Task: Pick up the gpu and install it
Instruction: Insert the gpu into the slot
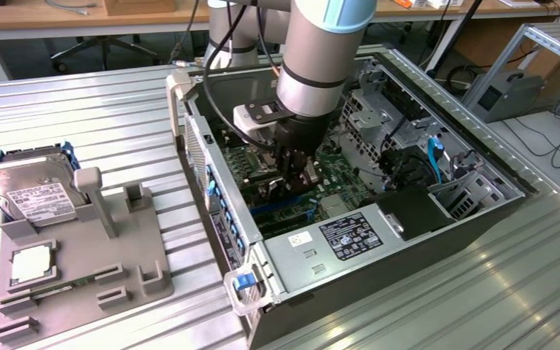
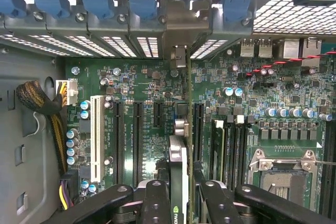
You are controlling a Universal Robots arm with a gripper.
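The gpu (image 2: 179,161) is a thin dark card seen edge-on, standing upright over the green motherboard (image 2: 142,82) between two black expansion slots. Its silver end bracket (image 2: 178,56) reaches the rear slot openings under the blue clips. My gripper (image 2: 181,205) is shut on the card's upper edge, one black finger (image 2: 156,203) on each side. In the exterior view my gripper (image 1: 296,173) reaches down into the open computer case (image 1: 195,138), with the dark gpu (image 1: 300,184) low over the board. Whether the card sits fully in a slot I cannot tell.
A silver hard drive (image 1: 29,191) and a narrow memory stick (image 1: 58,289) rest on the grey fixture (image 1: 85,251) at the exterior view's left. Inside the case are the power supply (image 1: 350,235), a blue cable (image 1: 434,162), a white slot (image 2: 96,137), the CPU socket (image 2: 283,167) and a cable bundle (image 2: 38,102).
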